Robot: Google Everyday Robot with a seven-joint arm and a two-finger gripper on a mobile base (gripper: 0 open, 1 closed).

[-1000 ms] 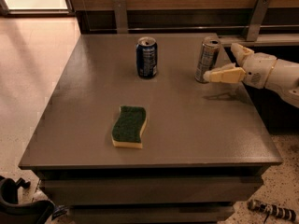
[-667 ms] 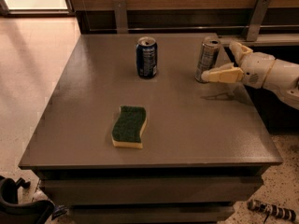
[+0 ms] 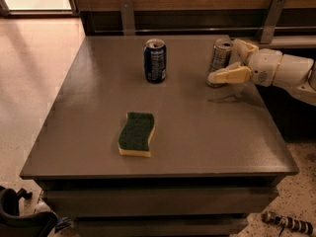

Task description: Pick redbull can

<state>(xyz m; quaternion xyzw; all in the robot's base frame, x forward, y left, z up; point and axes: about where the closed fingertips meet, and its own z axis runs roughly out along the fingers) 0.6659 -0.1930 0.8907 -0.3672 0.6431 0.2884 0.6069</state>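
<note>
Cans number two: one redbull can (image 3: 220, 59) upper right on the table (image 3: 197, 132), one dark blue can (image 3: 155, 60) upper centre. One sponge (image 3: 136, 134) lies lower centre. One gripper (image 3: 224, 61) at right, fingers apart, straddles the redbull can

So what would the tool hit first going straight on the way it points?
The redbull can: the tool, at the table's right rear, points left with its open fingers straddling it. Depth is hard to judge, but the can looks directly ahead.
</note>
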